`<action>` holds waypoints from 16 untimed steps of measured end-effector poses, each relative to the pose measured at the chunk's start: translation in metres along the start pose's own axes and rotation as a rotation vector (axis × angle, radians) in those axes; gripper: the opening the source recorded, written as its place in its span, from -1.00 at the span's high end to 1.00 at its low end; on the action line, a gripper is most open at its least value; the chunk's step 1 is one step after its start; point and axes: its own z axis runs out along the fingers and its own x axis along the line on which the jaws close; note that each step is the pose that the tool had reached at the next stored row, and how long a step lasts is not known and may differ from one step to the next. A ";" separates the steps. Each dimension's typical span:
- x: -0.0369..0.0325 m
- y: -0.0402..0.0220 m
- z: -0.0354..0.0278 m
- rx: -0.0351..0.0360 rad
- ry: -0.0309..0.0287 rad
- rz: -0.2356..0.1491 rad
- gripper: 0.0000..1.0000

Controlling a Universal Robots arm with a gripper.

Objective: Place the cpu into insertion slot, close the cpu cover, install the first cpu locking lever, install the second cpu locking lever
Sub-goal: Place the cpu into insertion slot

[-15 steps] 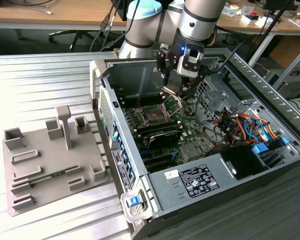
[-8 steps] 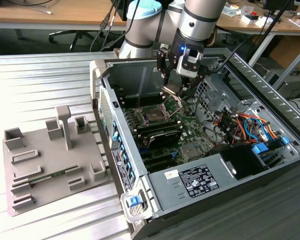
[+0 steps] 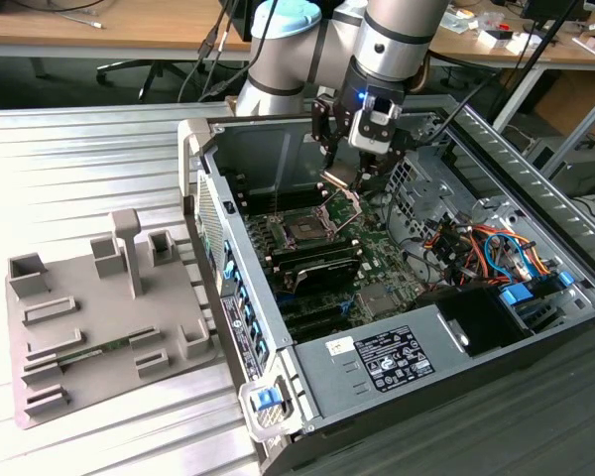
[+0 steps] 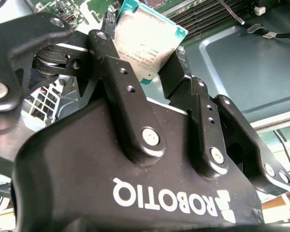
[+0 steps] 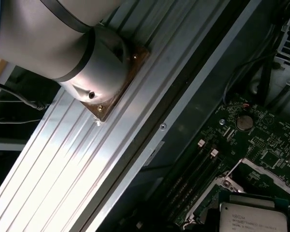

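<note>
My gripper (image 3: 342, 171) hangs inside the open computer case (image 3: 240, 327), shut on the cpu (image 3: 337, 182), a small flat chip held tilted. In the second wrist view the black fingers (image 4: 117, 67) clamp the cpu (image 4: 147, 38) by two opposite edges, its silvery top and green rim showing. Its silvery top also appears in the first wrist view as the cpu (image 5: 251, 218). Just below and toward the exterior view's left lies the insertion slot (image 3: 303, 230), a dark square on the green board. The cpu cover (image 3: 344, 207) stands raised at the slot's right edge, directly under the gripper.
A grey fixture plate (image 3: 89, 317) with upright blocks rests on the ribbed metal table at the exterior view's left. Long black memory slots (image 3: 322, 266) run beside the socket. Orange and blue cables (image 3: 486, 246) and a drive bay crowd the case's right. The arm's base (image 5: 99, 63) is bolted to the table.
</note>
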 end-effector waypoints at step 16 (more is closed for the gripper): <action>0.0000 0.0000 0.0001 -0.0008 -0.0028 0.040 -0.10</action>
